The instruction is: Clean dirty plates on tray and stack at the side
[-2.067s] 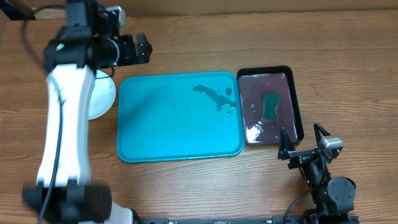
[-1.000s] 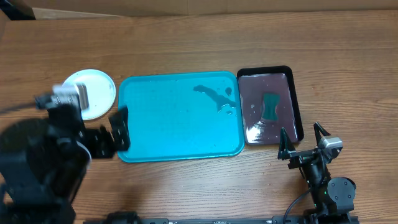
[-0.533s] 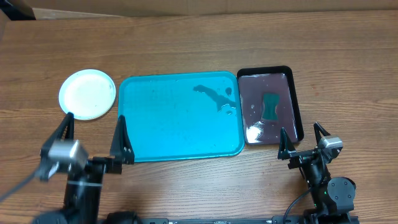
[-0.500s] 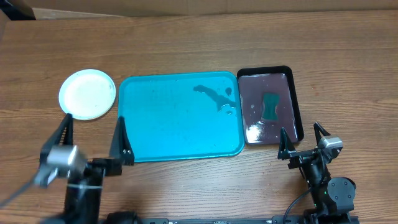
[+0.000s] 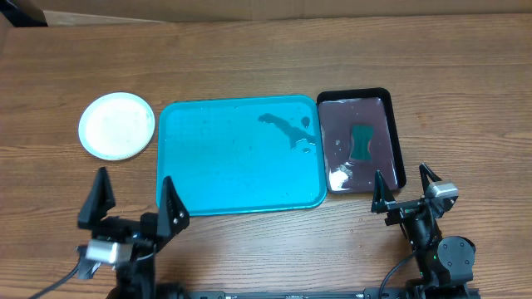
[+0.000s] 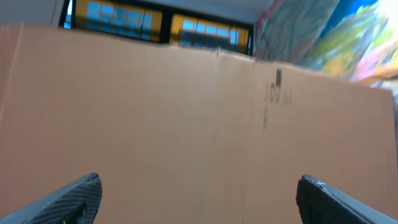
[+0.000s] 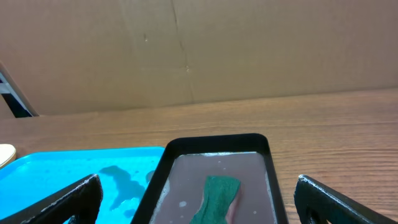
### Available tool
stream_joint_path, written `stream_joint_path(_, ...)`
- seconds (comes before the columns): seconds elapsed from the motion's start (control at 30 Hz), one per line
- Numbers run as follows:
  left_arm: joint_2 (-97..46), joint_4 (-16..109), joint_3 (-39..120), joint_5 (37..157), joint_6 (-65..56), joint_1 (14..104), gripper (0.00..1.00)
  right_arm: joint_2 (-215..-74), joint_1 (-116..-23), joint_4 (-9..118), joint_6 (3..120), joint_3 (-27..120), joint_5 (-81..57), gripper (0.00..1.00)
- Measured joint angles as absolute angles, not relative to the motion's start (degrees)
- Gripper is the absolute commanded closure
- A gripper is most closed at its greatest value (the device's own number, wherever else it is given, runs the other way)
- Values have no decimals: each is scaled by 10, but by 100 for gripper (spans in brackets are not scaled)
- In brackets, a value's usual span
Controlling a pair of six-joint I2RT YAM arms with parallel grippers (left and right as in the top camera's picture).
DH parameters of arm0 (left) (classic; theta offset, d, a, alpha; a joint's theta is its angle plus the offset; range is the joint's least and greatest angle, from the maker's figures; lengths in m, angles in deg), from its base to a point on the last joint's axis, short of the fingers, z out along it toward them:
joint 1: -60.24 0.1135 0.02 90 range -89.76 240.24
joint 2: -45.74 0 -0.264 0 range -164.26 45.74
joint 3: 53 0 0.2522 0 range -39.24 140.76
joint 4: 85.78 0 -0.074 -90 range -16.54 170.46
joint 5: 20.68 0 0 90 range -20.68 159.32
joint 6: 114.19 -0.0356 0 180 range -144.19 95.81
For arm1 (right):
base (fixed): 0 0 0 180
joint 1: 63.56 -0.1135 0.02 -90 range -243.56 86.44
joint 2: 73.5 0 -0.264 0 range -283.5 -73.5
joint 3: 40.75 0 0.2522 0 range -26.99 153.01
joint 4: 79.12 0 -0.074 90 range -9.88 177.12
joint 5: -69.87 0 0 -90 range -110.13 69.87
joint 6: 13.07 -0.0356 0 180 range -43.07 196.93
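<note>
Over on the left side of the table point(image 5: 465, 75) a white plate point(image 5: 117, 125) is sitting flat on the wood, just beside the left edge of the turquoise tray point(image 5: 216, 170) but not touching it. Only this one white face is showing from above; whether anything is lying beneath it, I cannot tell. The turquoise tray is lying in the middle with no plate resting on it, and a dark streak point(image 5: 287, 131) is showing toward its far right corner.

Just right of it the black tray point(image 5: 359, 93) is sitting close alongside, and a green sponge point(image 5: 362, 141) is lying in the shiny liquid inside it.

The left gripper point(image 5: 135, 198) is hovering at the near left, near the turquoise tray's near left corner, its jaws standing spread wide and gripping nothing. Its wrist camera is staring at a cardboard wall point(image 6: 186, 124), with both fingers point(image 6: 78, 198) poking in at the bottom corners.

The right gripper point(image 5: 401, 184) is waiting at the near right, just in front of the black tray, jaws likewise parted wide and empty. Its wrist view is looking straight across the sponge.
</note>
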State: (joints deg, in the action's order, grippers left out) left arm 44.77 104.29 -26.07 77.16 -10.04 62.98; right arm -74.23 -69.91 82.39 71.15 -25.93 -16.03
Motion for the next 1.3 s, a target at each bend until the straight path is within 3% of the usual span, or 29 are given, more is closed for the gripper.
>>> stream_joint_path(0.33, 448, 1039, -375, 755, -95, 630, 0, -742, -699, 824, 712, -259, -160, 0)
stream_joint_path(0.7, 450, 767, -388, 729, -107, 630, 0, -742, -699, 824, 711, -259, -160, 0)
stream_joint_path(0.97, 450, 763, -388, 725, -187, 630, 0, -742, -699, 824, 711, -259, -160, 0)
stream_joint_path(1.3, 450, 763, -388, 725, -200, 630, 0, -742, -699, 824, 712, -259, -160, 0)
